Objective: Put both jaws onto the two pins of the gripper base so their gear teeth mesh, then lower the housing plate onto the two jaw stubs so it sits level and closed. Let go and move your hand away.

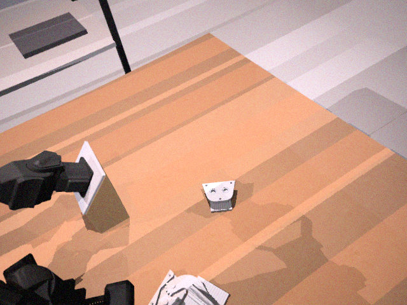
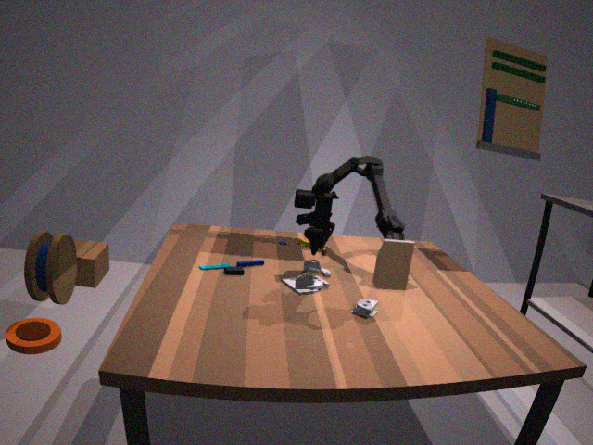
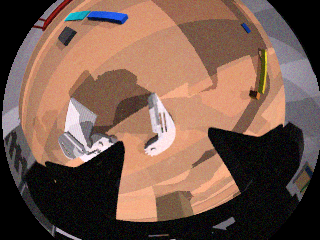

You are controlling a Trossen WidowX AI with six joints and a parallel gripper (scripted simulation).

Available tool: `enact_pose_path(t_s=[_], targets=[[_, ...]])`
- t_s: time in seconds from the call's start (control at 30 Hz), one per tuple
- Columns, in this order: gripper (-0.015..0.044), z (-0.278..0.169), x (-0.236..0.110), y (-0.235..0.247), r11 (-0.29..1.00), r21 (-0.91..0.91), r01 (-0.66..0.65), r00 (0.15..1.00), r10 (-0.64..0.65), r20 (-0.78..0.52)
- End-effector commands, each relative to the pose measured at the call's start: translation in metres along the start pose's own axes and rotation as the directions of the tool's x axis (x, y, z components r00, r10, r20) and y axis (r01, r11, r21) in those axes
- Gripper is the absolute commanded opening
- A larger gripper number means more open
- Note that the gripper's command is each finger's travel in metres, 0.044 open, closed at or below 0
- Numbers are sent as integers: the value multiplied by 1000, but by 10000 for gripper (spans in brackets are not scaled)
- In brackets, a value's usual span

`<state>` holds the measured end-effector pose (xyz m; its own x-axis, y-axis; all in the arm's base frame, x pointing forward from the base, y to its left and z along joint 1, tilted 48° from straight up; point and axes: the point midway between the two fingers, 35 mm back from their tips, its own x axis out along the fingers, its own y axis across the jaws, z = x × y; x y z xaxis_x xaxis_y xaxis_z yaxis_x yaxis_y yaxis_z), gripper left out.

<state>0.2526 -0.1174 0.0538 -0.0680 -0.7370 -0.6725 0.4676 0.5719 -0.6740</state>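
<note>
The gripper base (image 1: 161,293) (image 2: 299,289) (image 3: 95,149) lies on the table, with one pale jaw (image 1: 187,279) (image 2: 304,279) on it. I cannot tell how fully that jaw sits on its pin. The other jaw (image 2: 311,266) (image 3: 167,131) lies loose beside the base, its toothed end towards my hand in the wrist view. My gripper (image 2: 315,252) (image 3: 167,139) is open and empty above the loose jaw, which shows between the fingertips from the wrist. The housing plate (image 1: 218,192) (image 2: 366,304) is apart from the base, with two round holes on top.
A tan block (image 1: 107,210) (image 2: 393,265) stands near the arm's mount. Teal (image 2: 215,266) (image 3: 78,16) and blue (image 2: 250,262) (image 3: 108,17) bars, a black block (image 2: 233,271) (image 3: 67,35) and a yellow bar (image 3: 264,71) lie on the table.
</note>
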Motion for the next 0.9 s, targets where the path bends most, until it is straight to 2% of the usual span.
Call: enact_pose_path(t_s=[0.0, 0.3, 0.87], targets=[[440, -4, 20, -2, 1000, -8, 14, 1000, -14, -12], [440, -4, 21, -2, 1000, -8, 14, 1000, -14, -12], [440, -3, 49, -1, 1000, -8, 13, 1000, -13, -12]])
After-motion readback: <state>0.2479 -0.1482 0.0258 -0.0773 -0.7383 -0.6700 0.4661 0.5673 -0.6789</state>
